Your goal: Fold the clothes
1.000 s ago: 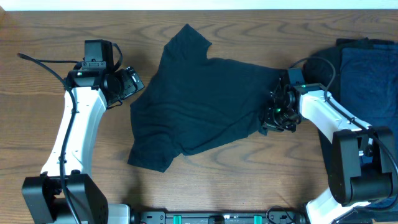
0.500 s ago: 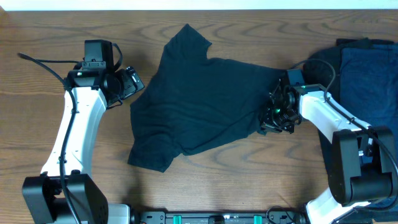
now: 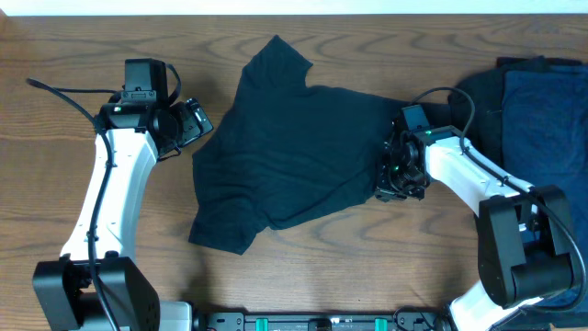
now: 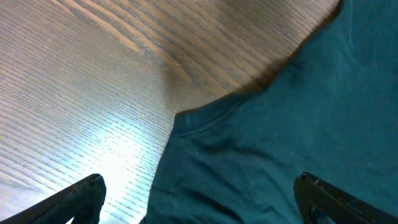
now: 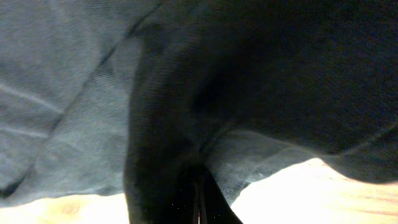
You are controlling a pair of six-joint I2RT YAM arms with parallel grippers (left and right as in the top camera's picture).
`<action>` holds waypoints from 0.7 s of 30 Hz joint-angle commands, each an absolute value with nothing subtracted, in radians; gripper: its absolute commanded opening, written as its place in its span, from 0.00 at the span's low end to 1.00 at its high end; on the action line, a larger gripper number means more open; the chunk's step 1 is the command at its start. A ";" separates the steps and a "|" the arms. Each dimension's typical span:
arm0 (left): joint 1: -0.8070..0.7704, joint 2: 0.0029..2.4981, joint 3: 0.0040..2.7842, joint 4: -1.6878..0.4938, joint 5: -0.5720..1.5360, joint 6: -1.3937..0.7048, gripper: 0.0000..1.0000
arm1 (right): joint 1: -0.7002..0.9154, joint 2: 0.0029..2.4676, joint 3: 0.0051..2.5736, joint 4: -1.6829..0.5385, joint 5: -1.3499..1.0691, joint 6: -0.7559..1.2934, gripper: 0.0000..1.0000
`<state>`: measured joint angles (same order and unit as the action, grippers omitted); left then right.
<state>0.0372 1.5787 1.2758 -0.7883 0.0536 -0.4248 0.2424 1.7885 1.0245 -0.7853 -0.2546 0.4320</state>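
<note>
Dark wood-grain table (image 3: 303,276) lies under a black T-shirt (image 3: 294,156), spread crumpled at the centre, one sleeve pointing to the far edge. Its right-hand edge is pinched by the right gripper (image 3: 393,182), fingers pressed together on a bunched fold. The left gripper (image 3: 195,124) is held at the shirt's left edge, fingers spread wide, gripping nothing. More dark garments (image 3: 537,101) are piled at the right. The pinched edge is best held low and drawn evenly, so that no crease is dragged in. No label can be made out; how much cloth is caught is hidden.
</note>
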 commanded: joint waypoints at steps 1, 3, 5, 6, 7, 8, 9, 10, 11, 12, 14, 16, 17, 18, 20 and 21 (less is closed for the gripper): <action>0.038 1.584 1.277 -0.792 0.057 -0.420 0.98 | 0.246 1.779 1.016 -0.789 -0.208 0.467 0.01; 0.038 1.584 1.277 -0.792 0.057 -0.420 0.98 | 0.246 1.779 1.016 -0.799 -0.200 0.468 0.01; 0.038 1.584 1.277 -0.792 0.057 -0.420 0.98 | 0.246 1.779 1.013 -0.816 -0.159 0.496 0.01; 0.038 1.584 1.277 -0.792 0.057 -0.420 0.98 | 0.246 1.779 1.009 -0.822 -0.139 0.509 0.01; 0.038 1.584 1.277 -0.792 0.057 -0.420 0.98 | 0.246 1.779 1.002 -0.822 -0.123 0.517 0.01; 0.038 1.584 1.277 -0.792 0.057 -0.420 0.98 | 0.246 1.779 0.992 -0.815 -0.114 0.520 0.01; 0.038 1.584 1.277 -0.792 0.057 -0.420 0.98 | 0.246 1.779 0.979 -0.800 -0.112 0.520 0.01; 0.038 1.584 1.277 -0.792 0.057 -0.420 0.98 | 0.246 1.779 0.965 -0.781 -0.112 0.519 0.01; 0.038 1.584 1.277 -0.792 0.057 -0.420 0.98 | 0.246 1.779 0.952 -0.763 -0.115 0.520 0.01; 0.038 1.584 1.277 -0.792 0.057 -0.420 0.98 | 0.246 1.779 0.938 -0.745 -0.125 0.519 0.01; 0.038 1.584 1.277 -0.792 0.057 -0.420 0.98 | 0.242 1.778 0.929 -0.743 -0.148 0.519 0.01; 0.038 1.584 1.277 -0.792 0.057 -0.420 0.98 | 0.234 1.777 0.933 -0.761 -0.159 0.519 0.01; 0.038 1.584 1.277 -0.792 0.057 -0.420 0.98 | 0.228 1.775 0.938 -0.774 -0.162 0.520 0.01; 0.038 1.584 1.277 -0.792 0.057 -0.420 0.98 | 0.218 1.773 0.946 -0.789 -0.163 0.519 0.01; 0.038 1.584 1.277 -0.792 0.057 -0.420 0.98 | 0.199 1.764 0.964 -0.818 -0.171 0.519 0.01; 0.038 1.584 1.277 -0.792 0.057 -0.420 0.98 | 0.189 1.757 0.973 -0.829 -0.181 0.519 0.01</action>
